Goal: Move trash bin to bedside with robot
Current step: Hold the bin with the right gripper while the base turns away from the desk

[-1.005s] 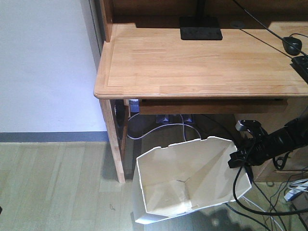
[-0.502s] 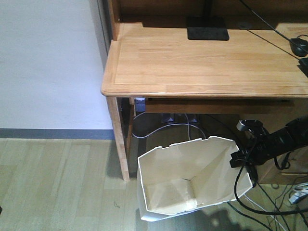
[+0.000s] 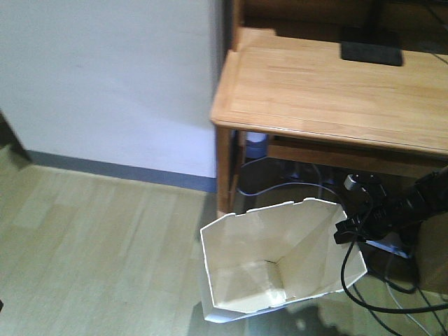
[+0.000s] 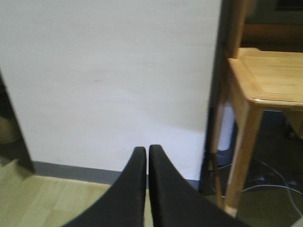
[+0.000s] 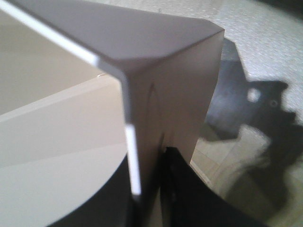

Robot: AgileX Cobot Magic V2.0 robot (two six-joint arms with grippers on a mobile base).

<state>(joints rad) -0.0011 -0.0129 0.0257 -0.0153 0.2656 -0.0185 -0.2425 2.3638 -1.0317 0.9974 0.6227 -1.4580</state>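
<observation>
Front view: the white faceted trash bin (image 3: 280, 259) sits low in the frame, just in front of the light wooden desk (image 3: 329, 98). Its cream interior is tipped toward the camera. Whether its base touches the floor cannot be told.

The right gripper (image 3: 348, 231) meets the bin's right rim, and its black arm is cut off by the right edge of the frame. A black cable (image 3: 346, 276) loops down beside the bin wall.

The desk runs out of frame at the top and right. The stand above a black flat base (image 3: 371, 52) on it is only partly shown. The cords (image 3: 280, 189) under the desk lie in shadow and are hard to separate.

Right wrist view, blurred: only one rim corner of the bin (image 5: 142, 71) shows. The right gripper (image 5: 144, 194) is clamped on that wall, with one dark finger (image 5: 189, 198) outside and the other inside.

Left wrist view: the left gripper (image 4: 147, 153) has its fingers pressed together with nothing between them. It faces the white wall (image 4: 109, 75).

The desk leg (image 3: 224, 168) stands just behind the bin's left rim corner. Bare wood-pattern floor (image 3: 91, 245) extends left of the bin to the grey baseboard (image 3: 119, 171).
</observation>
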